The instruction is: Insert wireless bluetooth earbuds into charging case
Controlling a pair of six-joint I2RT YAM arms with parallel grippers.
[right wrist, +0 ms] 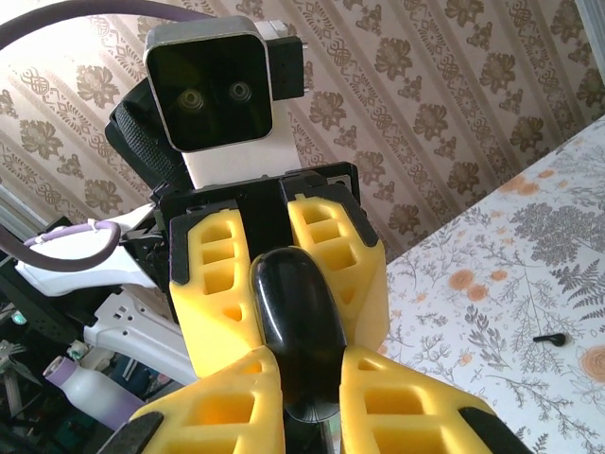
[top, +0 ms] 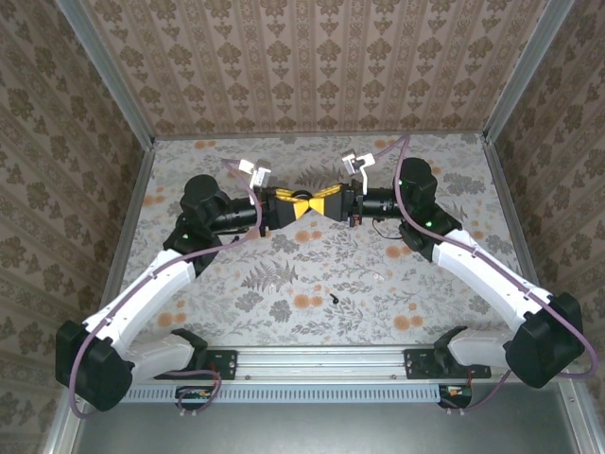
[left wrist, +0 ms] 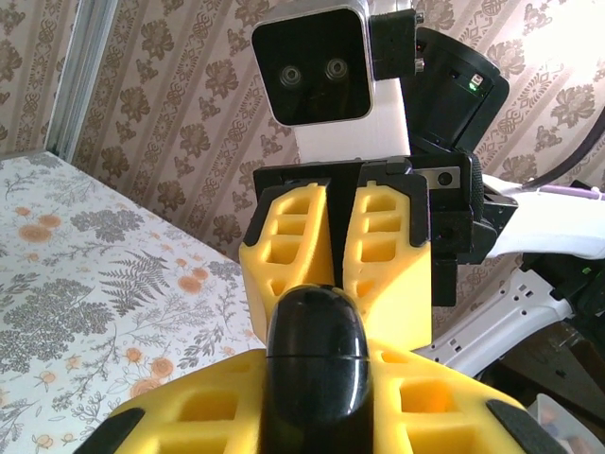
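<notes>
The charging case (left wrist: 315,350) is glossy black and pebble-shaped, with a closed lid seam across it. It is held in the air between both grippers over the middle of the table. My left gripper (left wrist: 315,421) is shut on one end, yellow fingers flanking it. My right gripper (right wrist: 312,402) is shut on the other end of the case (right wrist: 293,317). From above, the left gripper (top: 286,204) and right gripper (top: 323,202) meet tip to tip. One stem-like black earbud (top: 336,299) lies on the table in front of them, seen also as the earbud (right wrist: 551,338). The roundish earbud is on the table beside my left arm.
A floral cloth (top: 284,284) covers the table, with patterned walls on three sides. A tiny pale speck (top: 375,277) lies right of centre. A metal rail (top: 321,364) runs along the near edge between the arm bases.
</notes>
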